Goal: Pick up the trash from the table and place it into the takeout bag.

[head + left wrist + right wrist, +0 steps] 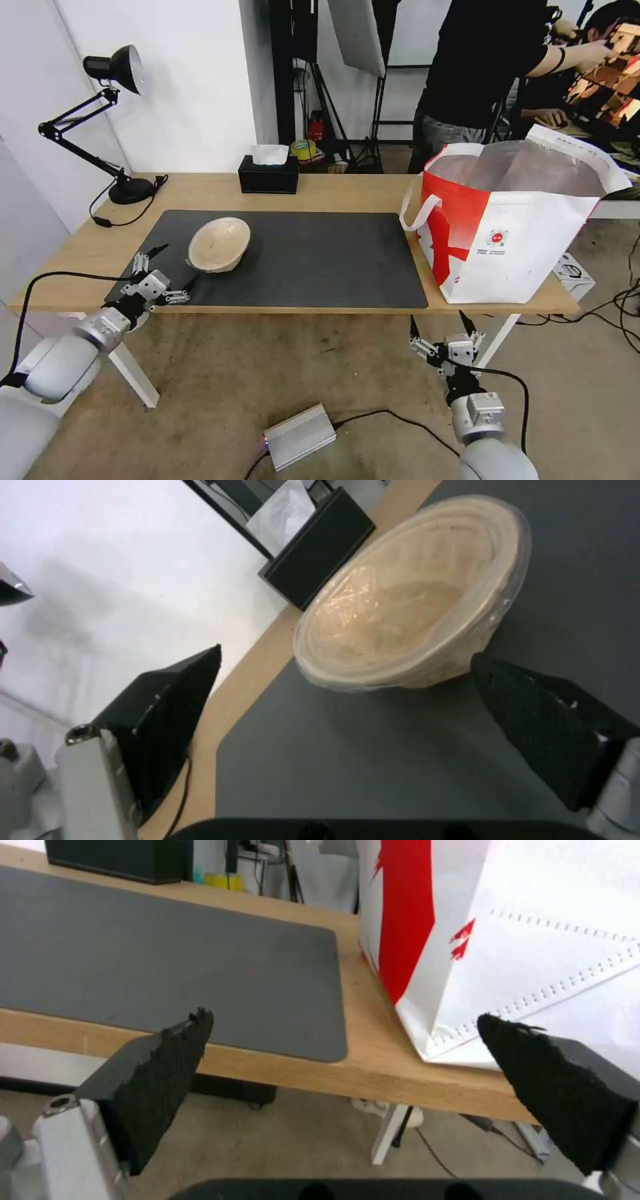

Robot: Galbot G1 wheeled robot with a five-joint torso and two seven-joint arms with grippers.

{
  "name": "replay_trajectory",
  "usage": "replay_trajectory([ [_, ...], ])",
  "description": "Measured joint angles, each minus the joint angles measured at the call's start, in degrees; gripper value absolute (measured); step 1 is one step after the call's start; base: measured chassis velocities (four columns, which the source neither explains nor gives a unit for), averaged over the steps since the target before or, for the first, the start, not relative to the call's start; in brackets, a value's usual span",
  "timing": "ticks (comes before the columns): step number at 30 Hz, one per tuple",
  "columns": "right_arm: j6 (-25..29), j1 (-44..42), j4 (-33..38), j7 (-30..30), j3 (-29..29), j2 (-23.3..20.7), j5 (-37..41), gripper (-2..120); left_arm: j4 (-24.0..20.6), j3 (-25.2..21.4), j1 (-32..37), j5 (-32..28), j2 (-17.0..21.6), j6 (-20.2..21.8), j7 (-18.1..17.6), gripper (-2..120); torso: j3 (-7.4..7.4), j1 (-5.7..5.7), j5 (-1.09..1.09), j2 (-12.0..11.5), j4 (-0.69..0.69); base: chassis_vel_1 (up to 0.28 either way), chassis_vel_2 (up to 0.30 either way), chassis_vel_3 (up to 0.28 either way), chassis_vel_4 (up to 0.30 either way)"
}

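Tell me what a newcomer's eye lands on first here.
The big white and red takeout bag standing open at the table's right end draws the eye first. Next comes the lone beige bowl on the dark mat, with the left tool open just short of it. The right tool hangs open below the table edge.

The left claw [175,272] is held spread wide over the desk's [333,190] front-left corner, arm stretched forward. The right claw [440,325] is held spread below the front edge, pointing forward.
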Motion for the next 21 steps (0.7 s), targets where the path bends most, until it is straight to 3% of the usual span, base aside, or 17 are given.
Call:
replay_trajectory([
  [21,-0.2,1.2,-0.3,-0.3,-1.4,0.0,-0.1,100,1.2,1.9,-3.5,-0.9,0.3,0.2,0.0,100,0.0,0.0,0.0,0.0,0.01,0.0,0.0,0.0,0.0],
])
